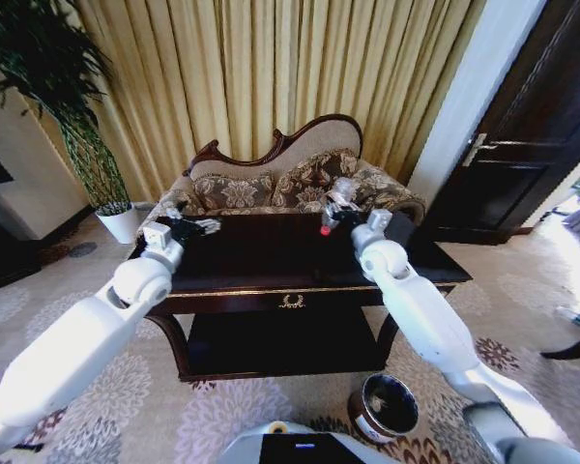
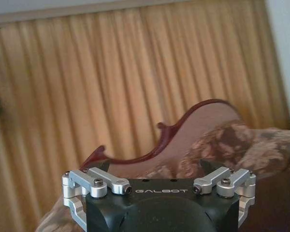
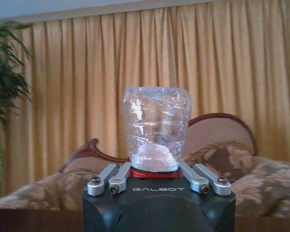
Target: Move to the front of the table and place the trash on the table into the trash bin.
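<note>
The dark glossy table stands straight ahead, its gold ornament facing me. My right gripper hangs over the table's back right part, shut on the trash, a clear plastic bottle. The bottle's red cap points down toward the tabletop and its base points up. My left gripper hovers over the table's back left corner, open with nothing in it. The trash bin, a small round dark bucket, sits on the carpet by the table's front right leg, below my right arm.
A carved-back patterned sofa stands right behind the table before gold curtains. A white plant pot is at the back left, a dark door at the right. My base is near the table's front.
</note>
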